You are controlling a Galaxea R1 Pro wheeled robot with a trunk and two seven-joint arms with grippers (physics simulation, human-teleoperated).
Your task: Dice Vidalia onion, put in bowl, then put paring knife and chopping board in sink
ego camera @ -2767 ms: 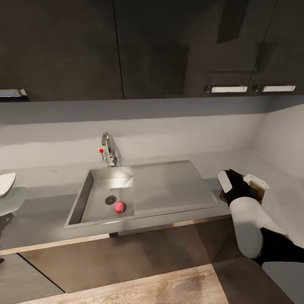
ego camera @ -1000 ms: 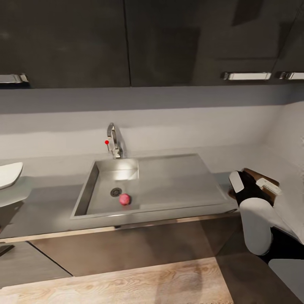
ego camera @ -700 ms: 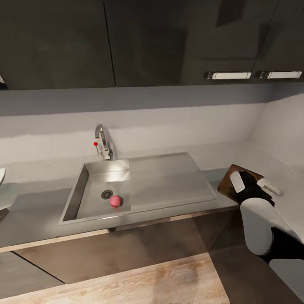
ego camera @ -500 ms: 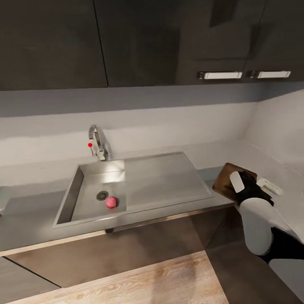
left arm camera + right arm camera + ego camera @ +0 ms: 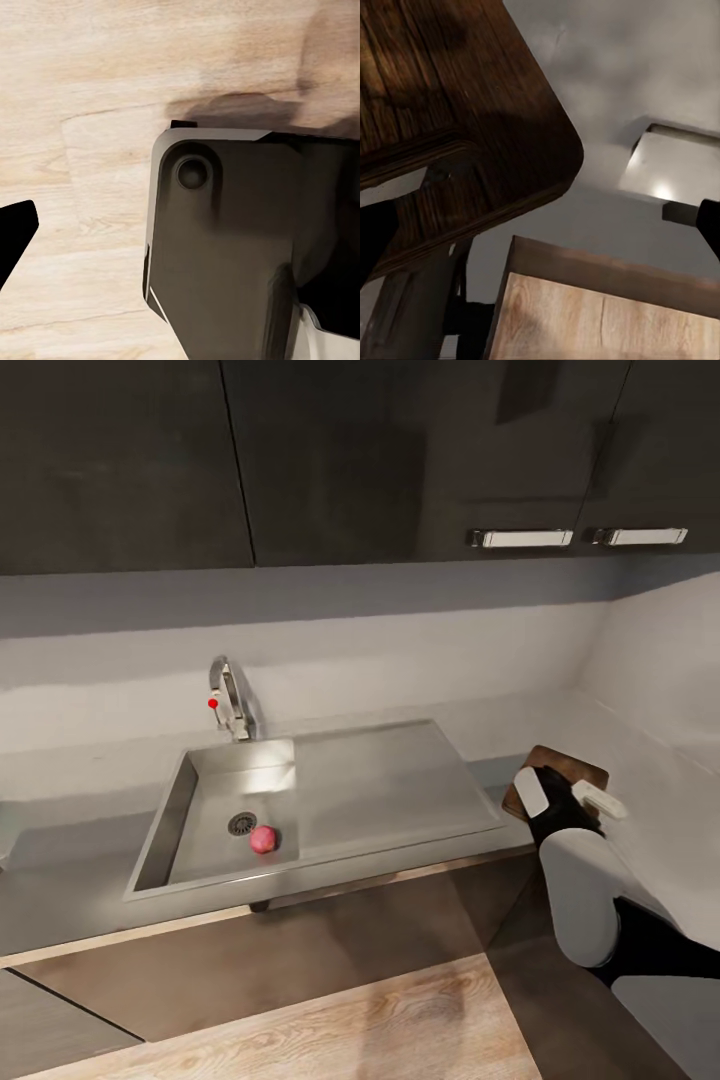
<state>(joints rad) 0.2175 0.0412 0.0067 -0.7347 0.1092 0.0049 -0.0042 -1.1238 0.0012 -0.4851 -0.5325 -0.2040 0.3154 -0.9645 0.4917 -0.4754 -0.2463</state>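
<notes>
**Onion still in the basin, nothing cut**

By the look of things you are at the very start. The Vidalia onion [image 5: 262, 840], a small pink-red ball, sits on the floor of the sink [image 5: 400, 790], just beside the round drain [image 5: 241, 823]. The chopping board [image 5: 585, 772] lies on the tabletop [image 5: 70, 860] to the right of the drainboard, near the corner wall. No knife or bowl can be made out. Picking, dicing, transfer to the bowl and putting the tools in the sink all appear left to do.

Your right end effector [image 5: 560, 800] hovers over the near edge of the board, its two black fingers spread apart with nothing between them. In the right wrist view the board [image 5: 457, 127] shows a rounded corner over the grey slab, and the dark finger tips stand wide at either edge. The left wrist view looks down on pale wood-grain floor [image 5: 75, 75] and a dark part of the robot's body [image 5: 225, 247]; you cannot tell the left end effector's state from it.

Materials:
- Sink: brushed steel, flat drainboard, sharp rectangular rim; chrome tap [image 5: 228, 700] with red-tipped lever.
- Board: dark brown wood, visible grain.
- Tabletop: smooth matte grey, over dark cabinets.
- Onion: round and smooth, so likely to roll.
</notes>
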